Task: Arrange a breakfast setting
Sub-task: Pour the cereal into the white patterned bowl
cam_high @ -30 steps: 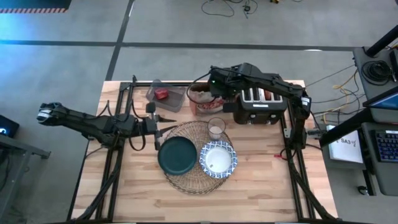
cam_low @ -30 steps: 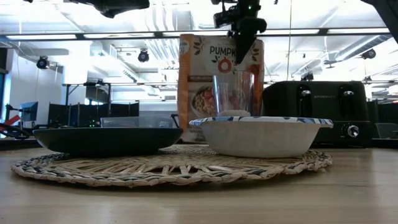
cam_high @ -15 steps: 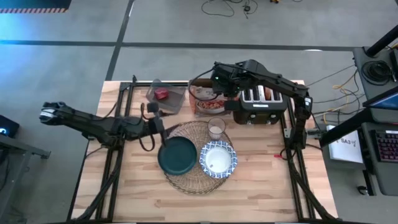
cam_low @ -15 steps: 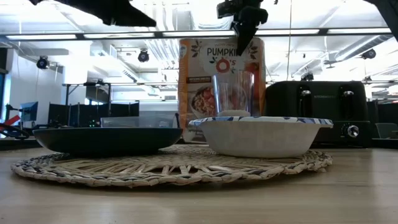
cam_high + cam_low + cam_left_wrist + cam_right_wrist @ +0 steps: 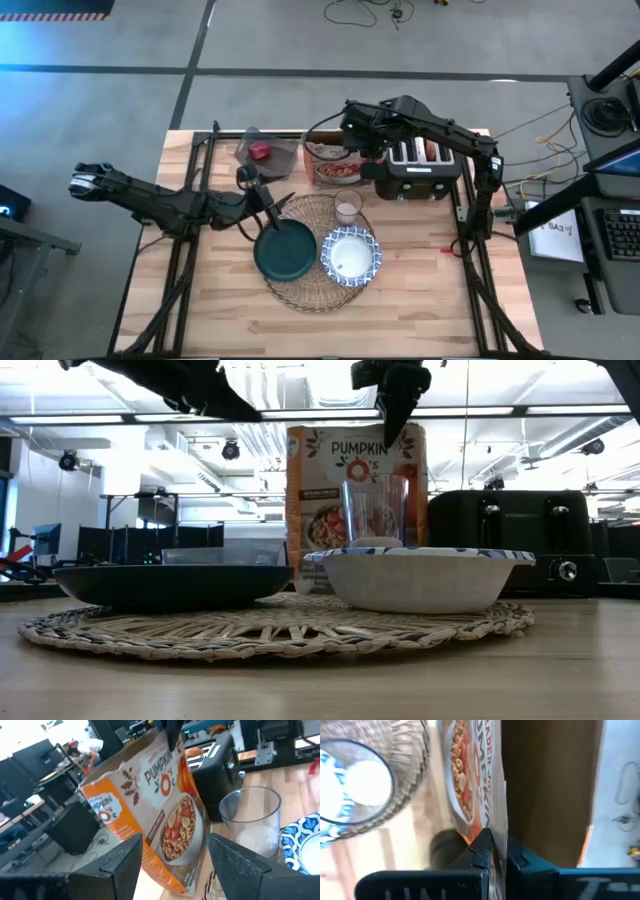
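A breakfast setting is seen part-laid on the table (image 5: pixel 420 300). The mat (image 5: pixel 310 290) lies at its middle, with the plate (image 5: pixel 285 250) and bowl (image 5: pixel 351 255) set on it side by side, touching or nearly so, and the glass (image 5: pixel 347 207) stood at the mat's far edge. No spoon can be made out.

Behind the glass a cereal box (image 5: pixel 355 500) is held upright at its top edge by the right pincer (image 5: pixel 398 410), whose fingers are clamped shut on the opened flap; the toaster (image 5: pixel 420 168) stands just beside it. The left pincer (image 5: pixel 280 204) hangs above the mat's far-left edge, close over the plate's rim, with its fingers (image 5: pixel 117 865) spread apart and nothing between them; box and glass face it.

The step in hand is judged to be the cereal. The next move is likely to call for the box to be carried over the bowl and tipped, its base perhaps steadied by the left pincer, without the glass being knocked.
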You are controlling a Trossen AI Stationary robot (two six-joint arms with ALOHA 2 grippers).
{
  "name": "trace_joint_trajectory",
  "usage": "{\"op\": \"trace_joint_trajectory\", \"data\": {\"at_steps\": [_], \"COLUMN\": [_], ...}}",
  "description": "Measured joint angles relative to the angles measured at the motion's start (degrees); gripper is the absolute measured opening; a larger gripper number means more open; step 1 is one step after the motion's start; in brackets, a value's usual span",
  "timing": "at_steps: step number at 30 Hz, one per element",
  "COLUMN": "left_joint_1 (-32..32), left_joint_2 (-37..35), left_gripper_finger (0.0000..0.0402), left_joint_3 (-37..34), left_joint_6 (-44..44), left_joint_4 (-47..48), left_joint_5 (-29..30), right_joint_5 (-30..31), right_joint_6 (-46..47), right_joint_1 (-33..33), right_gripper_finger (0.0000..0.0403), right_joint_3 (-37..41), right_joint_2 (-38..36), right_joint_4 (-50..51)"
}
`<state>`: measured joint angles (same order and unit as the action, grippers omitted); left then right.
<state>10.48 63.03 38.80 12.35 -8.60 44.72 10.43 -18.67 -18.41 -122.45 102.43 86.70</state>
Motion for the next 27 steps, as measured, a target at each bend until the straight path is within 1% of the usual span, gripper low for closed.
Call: {"op": "trace_joint_trajectory", "data": {"at_steps": [3,7,10,13,17,23,25,27], "left_joint_1": [-0.08,-0.19,-0.42,-1.35,-3.98,-8.18,-9.35,-10.41], "left_joint_2": [1.77,4.74,7.06,9.11,11.71,15.34,16.54,17.67], "left_gripper_finger": [0.0211,0.0211,0.0211,0.0211,0.0211,0.0211,0.0211,0.0211], "left_joint_3": [-0.17,-0.21,-0.26,-0.27,-0.30,-0.32,-0.32,-0.32], "left_joint_6": [-1.21,-2.32,-2.42,-2.57,-4.06,-8.13,-8.22,-8.23], "left_joint_4": [0.01,-0.79,-1.45,-2.67,-5.59,-10.38,-12.28,-13.46], "left_joint_5": [1.57,3.20,5.09,6.59,6.84,6.78,5.37,2.34], "right_joint_5": [-1.60,-1.85,-1.85,-1.39,-1.30,-1.31,-1.33,-1.07], "right_joint_6": [0.75,0.49,-0.68,-4.11,-10.99,-18.21,-21.13,-23.91], "right_joint_1": [0.00,0.00,0.00,0.00,0.00,0.00,0.00,0.00], "right_gripper_finger": [0.0008,0.0008,0.0008,0.0008,0.0008,0.0008,0.0008,0.0008], "right_joint_3": [0.62,1.33,2.00,2.45,3.20,4.42,4.53,4.54], "right_joint_2": [0.00,0.00,0.00,0.00,0.00,0.00,0.00,0.00], "right_joint_4": [0.01,-0.14,-0.17,-0.12,-0.24,0.33,1.07,1.97]}}
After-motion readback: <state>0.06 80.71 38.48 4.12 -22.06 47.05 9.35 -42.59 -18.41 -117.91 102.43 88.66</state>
